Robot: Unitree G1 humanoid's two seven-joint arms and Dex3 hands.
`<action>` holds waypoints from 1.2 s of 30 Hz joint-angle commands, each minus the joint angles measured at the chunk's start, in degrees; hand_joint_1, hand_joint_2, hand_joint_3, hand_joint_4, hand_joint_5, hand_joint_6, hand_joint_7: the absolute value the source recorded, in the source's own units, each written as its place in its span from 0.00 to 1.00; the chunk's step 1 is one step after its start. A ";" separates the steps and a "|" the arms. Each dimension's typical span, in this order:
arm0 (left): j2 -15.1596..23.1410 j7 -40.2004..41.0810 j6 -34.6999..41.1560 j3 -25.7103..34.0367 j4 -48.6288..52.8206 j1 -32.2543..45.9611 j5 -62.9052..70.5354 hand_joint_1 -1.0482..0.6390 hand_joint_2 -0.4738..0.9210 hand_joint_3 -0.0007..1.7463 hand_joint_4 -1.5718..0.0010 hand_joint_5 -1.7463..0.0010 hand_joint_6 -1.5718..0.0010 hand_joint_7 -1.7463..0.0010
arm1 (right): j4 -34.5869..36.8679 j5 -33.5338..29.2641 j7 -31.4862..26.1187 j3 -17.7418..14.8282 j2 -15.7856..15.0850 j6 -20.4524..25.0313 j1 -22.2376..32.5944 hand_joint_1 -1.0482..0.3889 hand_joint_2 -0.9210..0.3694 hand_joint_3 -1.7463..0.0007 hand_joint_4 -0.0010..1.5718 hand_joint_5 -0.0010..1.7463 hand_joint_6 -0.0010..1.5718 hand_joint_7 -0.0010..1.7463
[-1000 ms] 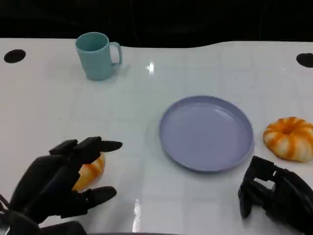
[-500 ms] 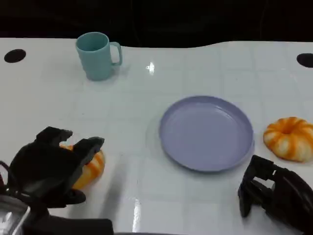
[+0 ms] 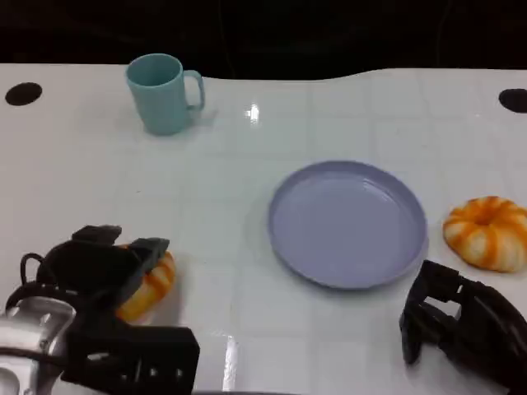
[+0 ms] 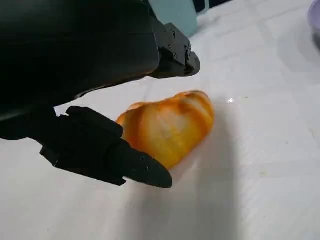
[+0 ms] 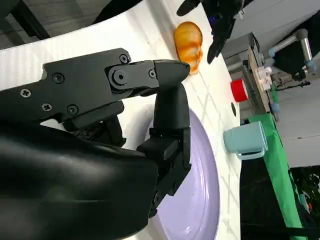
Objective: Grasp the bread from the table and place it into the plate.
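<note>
An orange-and-white bread (image 3: pixel 155 280) (image 4: pixel 167 127) lies on the white table near its front left. My left hand (image 3: pixel 95 276) (image 4: pixel 75 60) is down over it, fingers apart on either side; the thumb tip (image 4: pixel 145 172) lies at the bread's near edge and the upper fingers (image 4: pixel 172 52) stand clear of it. The empty lilac plate (image 3: pixel 346 222) (image 5: pixel 200 195) sits at the middle right. My right hand (image 3: pixel 461 325) rests at the front right, fingers bent downward with nothing in them. The right wrist view looks past that hand's own fingers (image 5: pixel 167 107) to the far bread (image 5: pixel 189 39).
A second orange bread (image 3: pixel 487 232) lies right of the plate, just beyond my right hand. A light blue mug (image 3: pixel 162 92) (image 5: pixel 245 140) stands at the back left. A red object (image 5: pixel 239 90) sits off the table's far side.
My left hand has dropped from a raised, spread pose onto the bread, fingers now straddling it, and its silver wrist has come into view. The right hand, plate and second bread have not moved.
</note>
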 commanded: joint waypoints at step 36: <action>-1.88 33.18 -17.04 -4.05 38.58 -16.55 -18.46 0.51 0.67 0.75 0.54 0.00 0.68 0.00 | -1.06 0.43 0.80 -0.47 -0.83 1.60 1.22 0.32 0.00 0.86 0.47 1.00 0.38 0.93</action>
